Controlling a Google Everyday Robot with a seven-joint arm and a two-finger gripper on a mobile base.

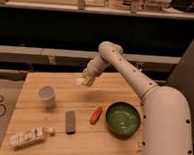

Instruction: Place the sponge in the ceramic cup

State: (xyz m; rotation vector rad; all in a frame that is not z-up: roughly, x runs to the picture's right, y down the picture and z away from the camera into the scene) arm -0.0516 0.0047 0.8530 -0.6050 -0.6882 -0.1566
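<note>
one grey sponge (70,121) lies flat on the table (86,143), near the ceramic cup (47,95) standing upright just behind it to the left. farther back, the gripper (84,81) hangs above the table, well apart from the sponge; whether it is open cannot be told. likely faults: the low, flat sponge slipping a shallow grasp, or catching the cup rim and tipping it.

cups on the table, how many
1: the white cup stands on the left of the table. The gripper hovers over the table to its right. No other cup shows.
</note>
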